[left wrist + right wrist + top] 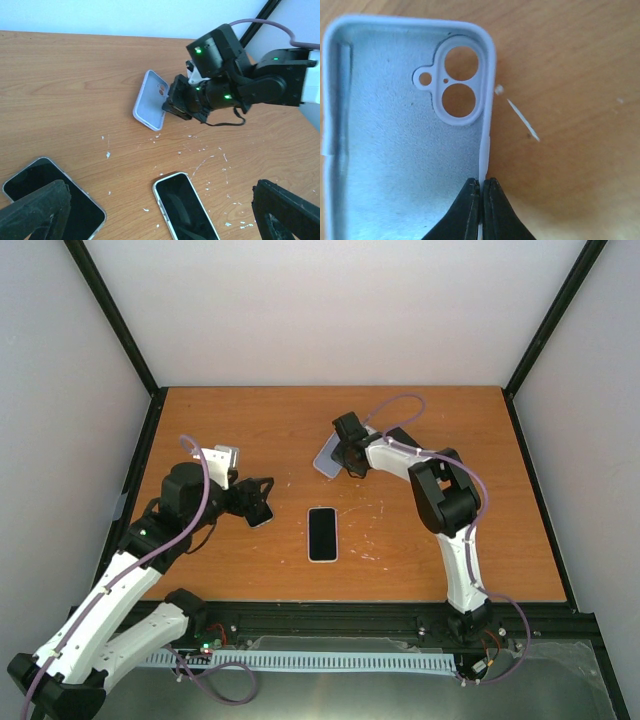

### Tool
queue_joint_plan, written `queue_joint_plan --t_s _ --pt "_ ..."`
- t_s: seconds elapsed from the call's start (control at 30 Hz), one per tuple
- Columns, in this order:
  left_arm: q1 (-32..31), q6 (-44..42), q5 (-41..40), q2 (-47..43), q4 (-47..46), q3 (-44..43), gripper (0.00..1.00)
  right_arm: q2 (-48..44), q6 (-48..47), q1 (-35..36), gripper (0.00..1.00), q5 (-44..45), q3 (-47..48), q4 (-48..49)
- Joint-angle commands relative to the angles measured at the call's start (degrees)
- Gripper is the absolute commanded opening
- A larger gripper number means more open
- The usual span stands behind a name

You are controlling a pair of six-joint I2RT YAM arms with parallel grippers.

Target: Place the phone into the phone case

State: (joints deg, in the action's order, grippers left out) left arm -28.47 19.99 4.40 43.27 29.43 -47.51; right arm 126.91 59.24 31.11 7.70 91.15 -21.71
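Observation:
A pale blue phone case (328,461) lies inside-up at the middle back of the table, its camera cutout (460,82) towards the top of the right wrist view. My right gripper (481,184) is shut on the thin right side wall of the phone case (395,145); it also shows in the left wrist view as the right gripper (170,106) at the phone case (149,100). A black phone (322,533) with a white rim lies screen-up mid-table. My left gripper (256,498) hangs open and empty, left of this phone (186,210).
A second, larger dark phone (52,200) lies partly under my left gripper's left finger (35,215); it shows at the left gripper in the top view as the second phone (262,515). White flecks and scratches mark the wood around the phones. Black frame posts border the table.

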Motion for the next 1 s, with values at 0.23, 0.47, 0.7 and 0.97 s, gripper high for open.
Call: queue_joint_plan --t_s 0.23,0.47,0.7,0.97 --pt "-0.3 0.0 -2.6 -0.1 -0.4 -0.5 0.99 -24.1 -27.8 0.8 0.03 -3.5 -22.5 -11.1" --pt "-0.3 -0.1 -2.0 1.6 -0.4 -0.6 0.99 -35.5 -35.1 2.8 0.03 -6.1 -35.0 -14.2" --pt "-0.3 0.4 -2.9 1.8 -0.2 -0.7 1.0 -35.7 -35.9 3.0 0.09 -7.4 -37.0 -13.1" --pt "-0.3 0.5 -3.5 1.7 -0.1 -0.6 0.99 -33.9 -35.7 1.7 0.39 -3.5 -32.2 -11.8"
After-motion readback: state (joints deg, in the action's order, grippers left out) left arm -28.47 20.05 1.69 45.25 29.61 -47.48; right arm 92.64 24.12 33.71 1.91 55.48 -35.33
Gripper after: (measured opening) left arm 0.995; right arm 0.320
